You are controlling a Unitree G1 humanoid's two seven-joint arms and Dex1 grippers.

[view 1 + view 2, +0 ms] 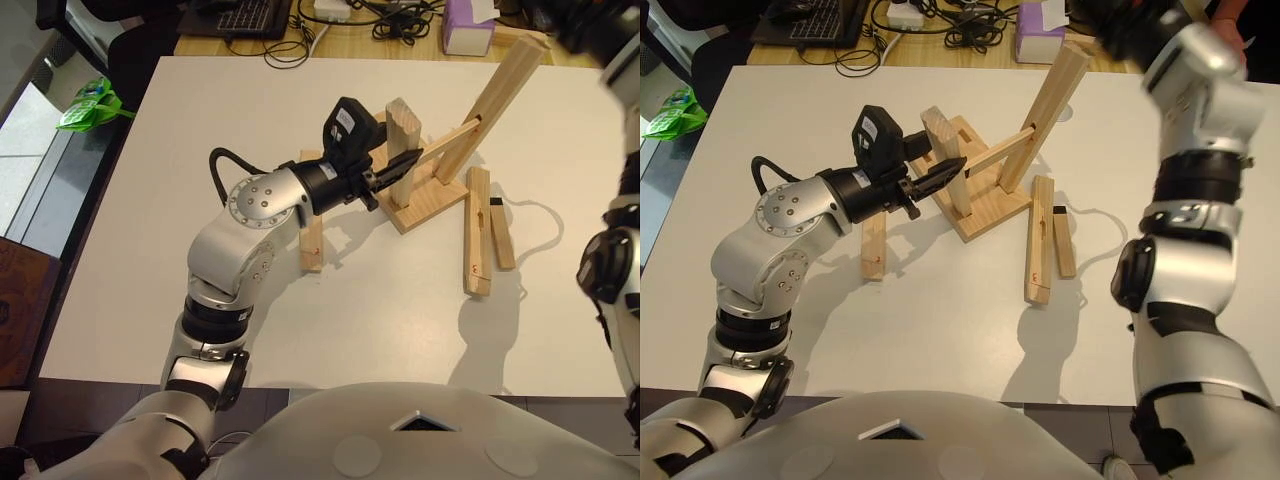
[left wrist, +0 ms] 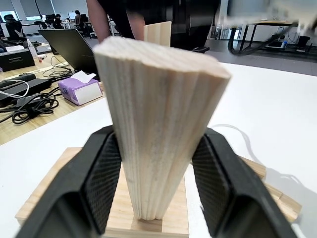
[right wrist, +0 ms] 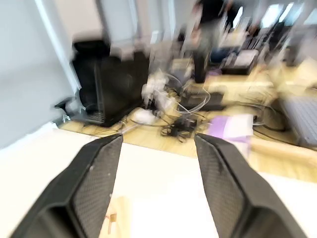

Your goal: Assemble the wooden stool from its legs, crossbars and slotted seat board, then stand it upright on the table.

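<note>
You had the left claw point(image 1: 392, 176) reaching in level from the robot's left, its two fingers point(image 2: 101, 183) set on either side of the short upright leg point(image 2: 158, 124). The pads looked closed on the wood or very nearly so. That leg stood in the slotted seat board point(image 1: 420, 212), which lay flat near the middle of the table point(image 1: 380, 310). Its long axis ran straight up, so your grip crossed it square, which I judge suited pressing it down or steadying it. On the board's far right corner a tall leg point(image 1: 505, 85) leaned up and away, tied toward the upright leg by a thin crossbar point(image 1: 450, 138). Your right claw point(image 3: 158, 141) hung raised over the table's far right edge with its fingers partly open and nothing between them. It was the nearer arm to the tall leg, and to the loose leg point(image 1: 477, 240) and the short piece point(image 1: 503, 240), which lay just right of the board with their lengths running toward you. A third leg point(image 1: 312, 245) lay under your left forearm.
</note>
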